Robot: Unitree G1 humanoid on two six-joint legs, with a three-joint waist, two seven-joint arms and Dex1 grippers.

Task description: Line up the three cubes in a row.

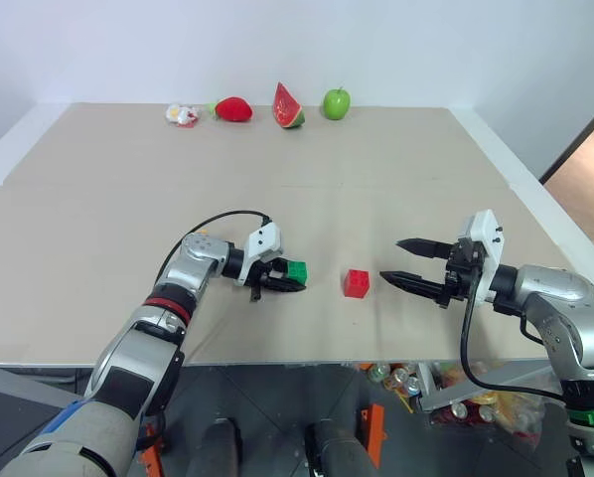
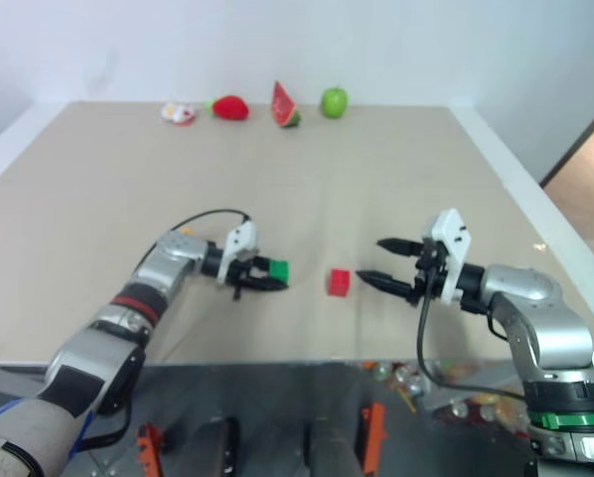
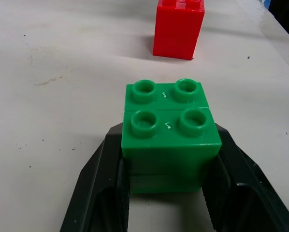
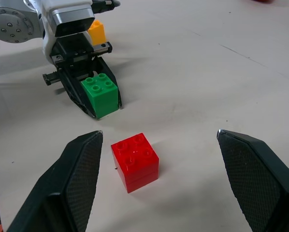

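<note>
The green cube sits low on the table, studs up, between the two black fingers of my left gripper, which is opening around it. To its right, a short gap away, the red cube stands free on the table. The yellow cube peeks out from behind my left gripper in the right wrist view. Right of the red cube, my right gripper hovers open and wide, its fingers pointing toward the cube and holding nothing.
Along the table's far edge lie a toy strawberry, a watermelon slice, a green apple and a small white-and-pink item. The table's front edge runs just below the cubes.
</note>
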